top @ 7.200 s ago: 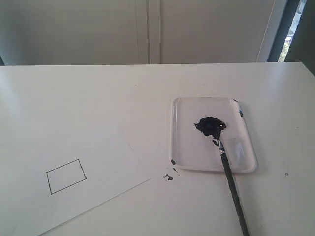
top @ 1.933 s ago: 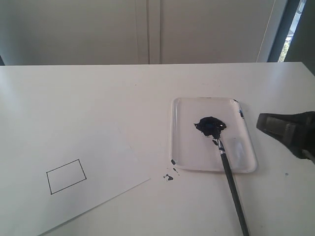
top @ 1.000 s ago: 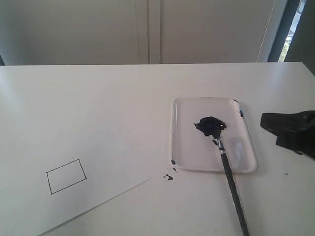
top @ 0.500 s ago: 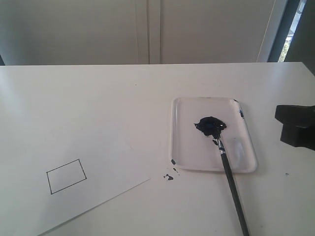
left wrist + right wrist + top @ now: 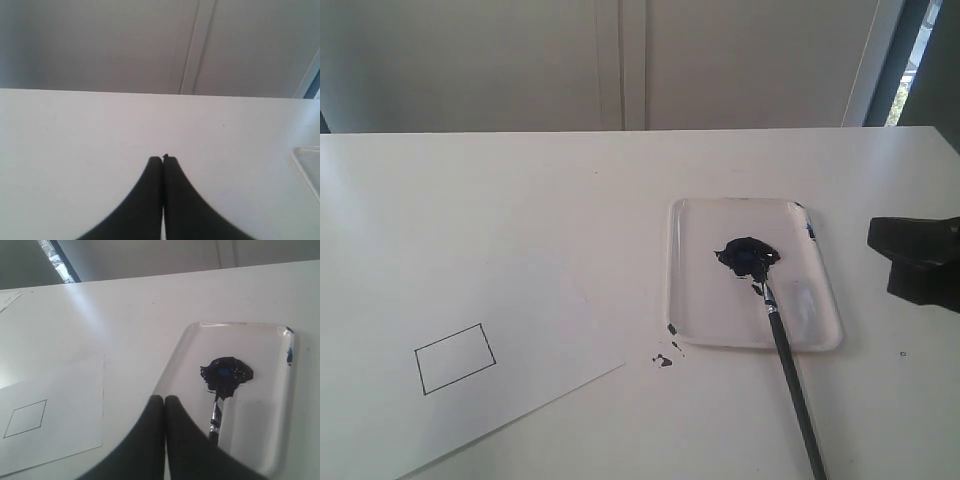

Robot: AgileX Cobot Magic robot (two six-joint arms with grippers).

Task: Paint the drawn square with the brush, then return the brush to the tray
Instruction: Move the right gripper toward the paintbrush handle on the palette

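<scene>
The brush (image 5: pixel 790 385) lies with its bristles in the paint blob (image 5: pixel 748 255) on the tray (image 5: pixel 700 300), and its handle points to the near edge of the counter (image 5: pixel 520 200). The square (image 5: pixel 455 358), toward the near left corner, has a white interior. My right gripper (image 5: pixel 905 262) is clenched on nothing by the right edge, and it is a little closer to the tray than a moment ago. My left gripper (image 5: pixel 162 161) is also pressed together and empty.

Layout: tray (image 5: pixel 695 290) right of paper sheet (image 5: pixel 540 320)
Brush (image 5: pixel 789 375) across tray's near rim; drawn square (image 5: pixel 455 358) on the sheet.
</scene>
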